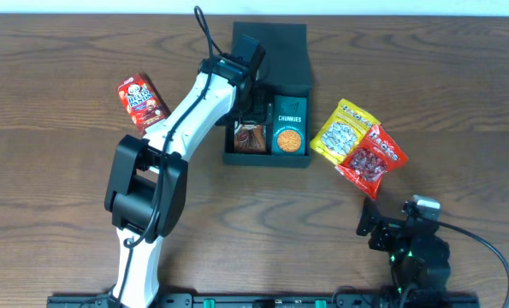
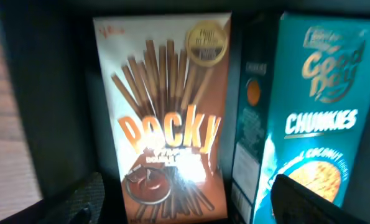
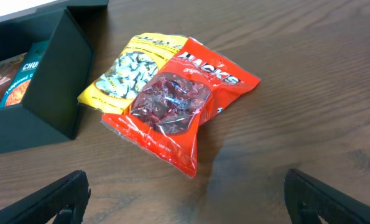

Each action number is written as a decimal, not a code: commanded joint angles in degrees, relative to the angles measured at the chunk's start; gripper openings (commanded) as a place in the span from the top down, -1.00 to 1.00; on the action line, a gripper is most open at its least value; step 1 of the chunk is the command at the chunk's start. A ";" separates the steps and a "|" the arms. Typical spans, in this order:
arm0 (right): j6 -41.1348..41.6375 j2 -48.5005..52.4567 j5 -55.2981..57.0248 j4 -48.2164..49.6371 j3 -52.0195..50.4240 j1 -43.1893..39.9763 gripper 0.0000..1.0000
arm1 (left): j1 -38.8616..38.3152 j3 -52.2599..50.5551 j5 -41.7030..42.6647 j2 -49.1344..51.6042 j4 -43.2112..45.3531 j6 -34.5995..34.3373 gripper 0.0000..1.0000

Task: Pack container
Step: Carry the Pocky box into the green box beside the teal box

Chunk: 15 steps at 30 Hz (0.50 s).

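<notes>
L gripper (image 2: 191, 208) hovers above the container (image 1: 284, 60), jaws apart, gripping nothing. Pocky box (image 2: 163, 118) lies face-up straight ahead betw. the fingers, w/ a gap showing on its R side. Chunkies box (image 2: 321, 112) sits just beside it, ahead of the R-hand finger. R gripper (image 3: 185, 205) is over the table (image 3: 309, 93), jaws wide apart, empty. Ahead of them a red candy bag (image 3: 172, 106) overlaps a yellow bag (image 3: 125, 68). The container is ahead-left of the R jaws, near the bags, lid flap open. Hello Panda pack (image 1: 141, 103) lies outside the container, well apart from both grippers.
</notes>
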 commanded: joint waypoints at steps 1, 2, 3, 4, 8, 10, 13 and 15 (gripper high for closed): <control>-0.70 -0.31 0.02 -0.02 -0.52 -0.39 -0.98 | 0.15 3.69 -3.02 0.02 -0.09 1.33 -0.57; -0.70 -0.31 0.02 0.00 -0.52 -0.39 -0.99 | 0.20 4.55 -3.37 0.00 -0.09 1.33 -0.43; -0.70 -0.31 0.02 0.00 -0.52 -0.39 -0.99 | 0.24 5.64 -4.17 0.00 -0.15 1.31 -0.29; -0.70 -0.31 0.02 -0.02 -0.52 -0.39 -0.98 | 0.28 6.51 -4.90 0.00 -0.15 1.33 -0.16; -0.70 -0.31 0.02 0.00 -0.52 -0.39 -0.98 | 0.48 8.96 -7.10 0.00 -0.44 1.31 0.88; -0.70 -0.31 0.02 0.00 -0.52 -0.39 -0.98 | 1.05 10.86 -7.32 -0.09 -1.49 0.55 0.88; -0.70 -0.31 0.00 0.00 -0.52 -0.39 -0.99 | 2.84 13.97 -12.55 -0.55 -3.80 -3.04 0.89; -0.70 -0.31 0.02 0.00 -0.52 -0.39 -0.98 | 4.79 15.26 -18.60 -1.20 -5.92 -6.62 0.88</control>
